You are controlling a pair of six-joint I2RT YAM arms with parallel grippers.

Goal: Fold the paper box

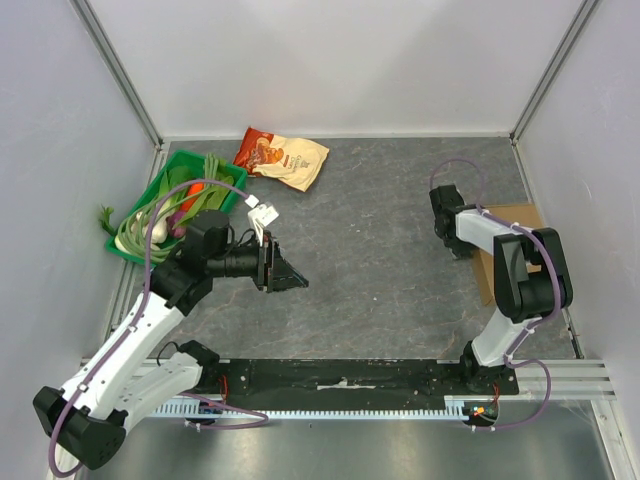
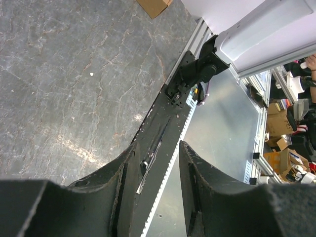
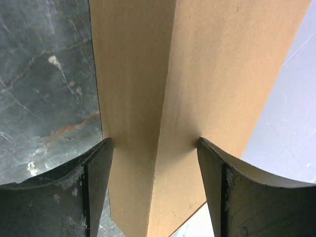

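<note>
You're working right-side: right gripper [image 3: 155,143] hanging wide open over the paper box [image 3: 197,74] by the right wall [image 1: 590,200], crease [image 3: 165,98] running lengthwise between its fingers [image 3: 98,187]. Left gripper [image 2: 155,148] hanging empty, part-spread, well apart.

No legible text anywhere (print on the snack bag [image 1: 282,158] too small to read)
</note>
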